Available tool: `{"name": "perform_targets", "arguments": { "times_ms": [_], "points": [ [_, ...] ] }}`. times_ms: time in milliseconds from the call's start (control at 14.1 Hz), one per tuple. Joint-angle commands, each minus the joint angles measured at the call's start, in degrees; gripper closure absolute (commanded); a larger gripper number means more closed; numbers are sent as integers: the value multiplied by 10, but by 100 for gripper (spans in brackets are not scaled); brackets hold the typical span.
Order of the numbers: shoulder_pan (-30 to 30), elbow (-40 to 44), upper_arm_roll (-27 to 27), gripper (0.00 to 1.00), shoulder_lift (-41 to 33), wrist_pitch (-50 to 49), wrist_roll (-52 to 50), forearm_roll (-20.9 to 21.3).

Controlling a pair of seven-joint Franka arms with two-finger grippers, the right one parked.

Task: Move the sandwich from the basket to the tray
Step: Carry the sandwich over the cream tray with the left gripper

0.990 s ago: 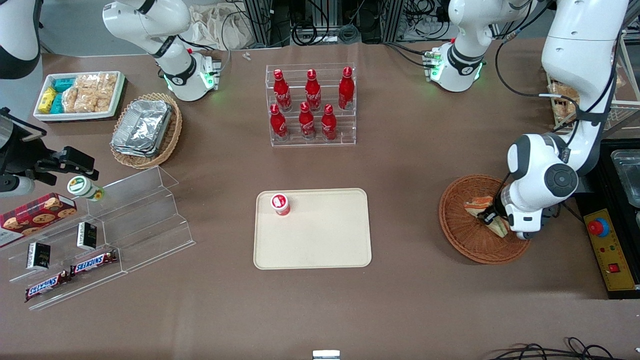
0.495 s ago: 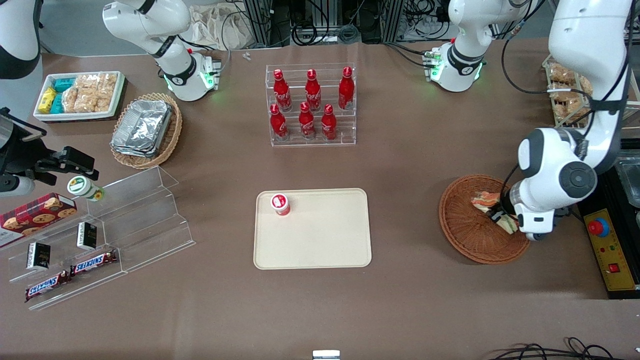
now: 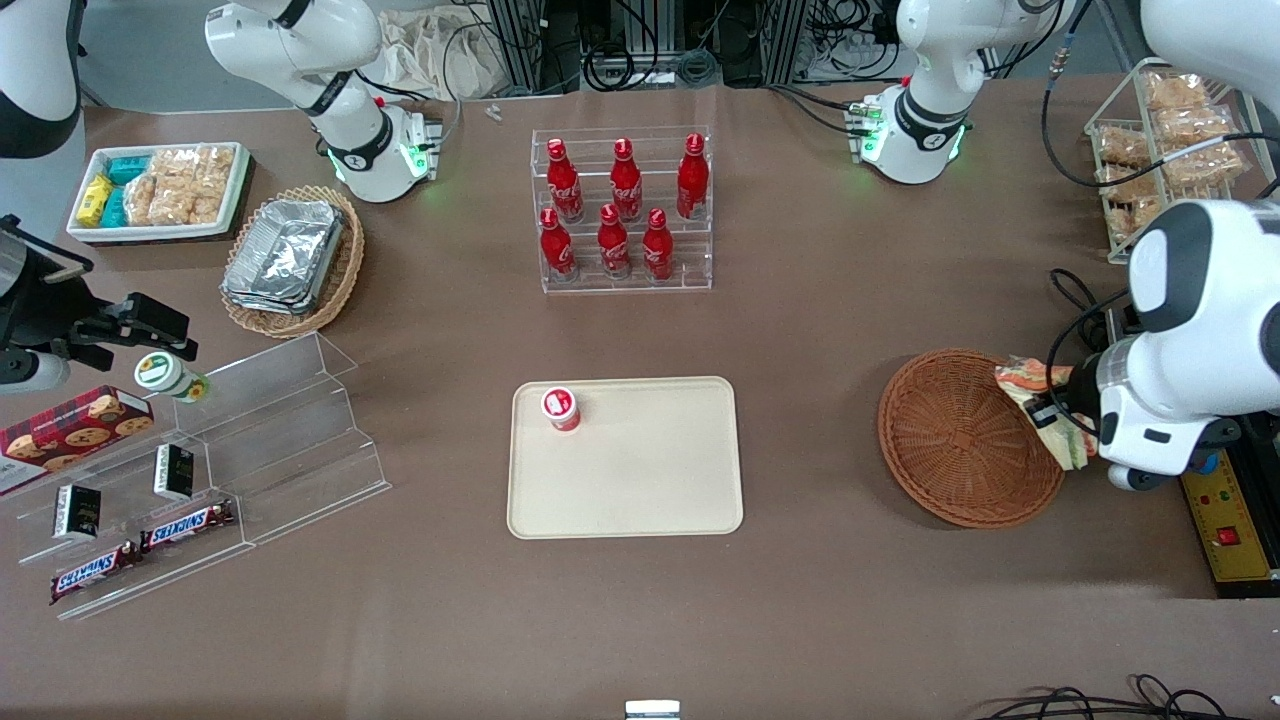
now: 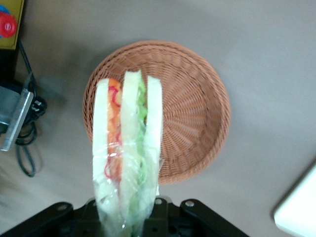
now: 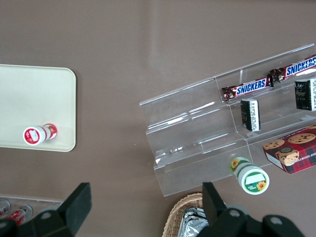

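My left gripper point(image 3: 1060, 420) is shut on the wrapped wedge sandwich point(image 3: 1035, 395) and holds it in the air above the rim of the round reddish-brown wicker basket point(image 3: 960, 440), at the working arm's end of the table. In the left wrist view the sandwich point(image 4: 126, 148) hangs from the gripper point(image 4: 126, 222) well above the basket point(image 4: 192, 113), which holds nothing. The cream-beige tray point(image 3: 640, 480) lies at the table's middle with a small red-and-white cup point(image 3: 561, 408) on it; its corner also shows in the left wrist view point(image 4: 298, 210).
A clear rack of red bottles point(image 3: 622, 210) stands farther from the camera than the tray. A black control box with a red button point(image 3: 1215, 500) lies beside the basket. A wire rack of snacks point(image 3: 1160, 140) stands near the working arm. Clear stepped shelves point(image 3: 250, 440) lie toward the parked arm's end.
My left gripper has lifted the sandwich out of the basket and moved it up and outward over the basket's rim. The basket now holds nothing.
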Motion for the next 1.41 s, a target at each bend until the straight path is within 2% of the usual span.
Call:
{"name": "perform_targets", "arguments": {
  "times_ms": [0, 212, 424, 636, 1061, 1343],
  "points": [
    [-63, 67, -3, 100, 13, -53, 15, 7],
    [-139, 76, -2, 100, 17, -62, 15, 6],
    [-211, 108, -2, 100, 57, -54, 9, 7],
    [-246, 159, -3, 100, 124, -43, 2, -1],
    [-304, 173, -3, 100, 252, 144, -9, -2],
    [-333, 201, -2, 100, 315, 182, -32, -1]
  ]
}}
